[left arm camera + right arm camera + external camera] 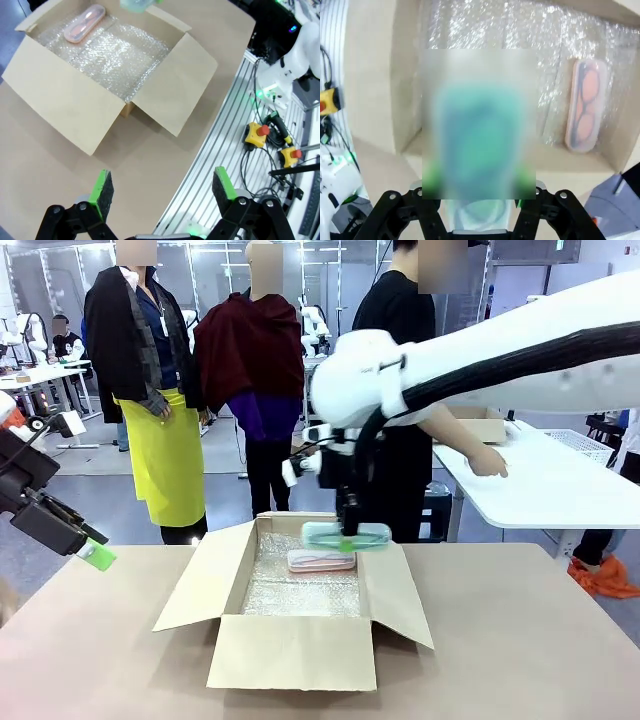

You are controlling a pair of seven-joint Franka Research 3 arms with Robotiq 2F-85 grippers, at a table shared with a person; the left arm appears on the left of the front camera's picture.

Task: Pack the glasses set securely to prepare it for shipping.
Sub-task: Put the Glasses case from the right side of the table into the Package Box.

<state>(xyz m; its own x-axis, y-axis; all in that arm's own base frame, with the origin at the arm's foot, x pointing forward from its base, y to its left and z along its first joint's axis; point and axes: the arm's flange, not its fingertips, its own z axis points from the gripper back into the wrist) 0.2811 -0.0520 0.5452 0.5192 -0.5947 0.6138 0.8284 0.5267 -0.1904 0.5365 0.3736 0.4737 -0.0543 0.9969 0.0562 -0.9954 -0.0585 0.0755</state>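
**Front view.** Found the right gripper (pixel 347 532) reaching across the middle, clamped on a pale green translucent item (pixel 375 534). Held it level just above the far end of the open cardboard box (pixel 290 665). Located the pink case (pixel 321 560) lying flat on the bubble wrap (pixel 300 598) near the far wall of the box, beneath the green item and apart from it. Noted the left gripper (pixel 97 553) parked near the left table edge, well apart from the box and holding nothing.

**Left wrist view.** Confirmed jaws spread wide, with green pads (pixel 103 187) apart over bare table (pixel 150 150) and nothing between them. Saw the pink case (pixel 84 23) in a far corner of the lined box.

**Right wrist view.** Saw fingers closed on the green item (pixel 480 130), here blurred beyond detail. Possibly the green-framed glasses in a sleeve or a second case; could not tell which. Made out a pair of frames through the lid of the pink case (pixel 585 107), close beside a box wall.

**Step in hand.** Judged it as placing the green item into the box. For the next move, required a straight descent onto bare bubble wrap beside the pink case, not on top of it. Required release only once seated, then a vertical withdrawal clear of the flaps.
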